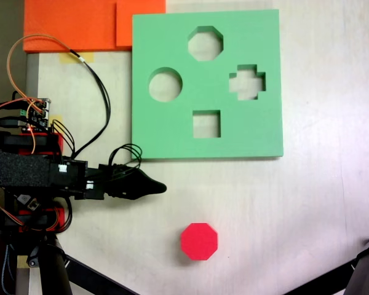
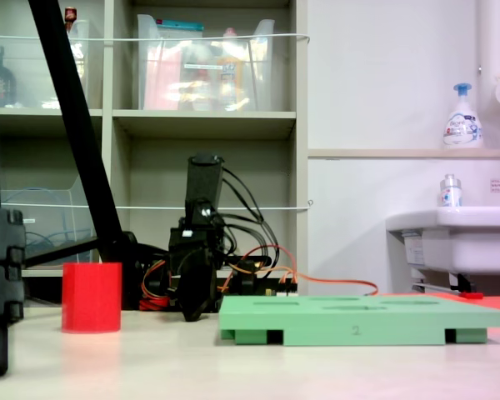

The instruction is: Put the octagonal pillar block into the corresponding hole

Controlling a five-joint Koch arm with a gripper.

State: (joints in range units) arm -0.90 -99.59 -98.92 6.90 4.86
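A bright red 8-sided foam block (image 2: 92,297) stands upright in front. The black gripper (image 1: 162,187), whose opening I cannot tell, points past it; in the top-down fixed view the block sits below-right of the tip.

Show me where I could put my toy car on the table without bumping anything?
Best is the bare tabletop right of the red block, below the green board. The strip right of the board is free too. It is crowded on the left, where the claw, the arm and its wires sit.
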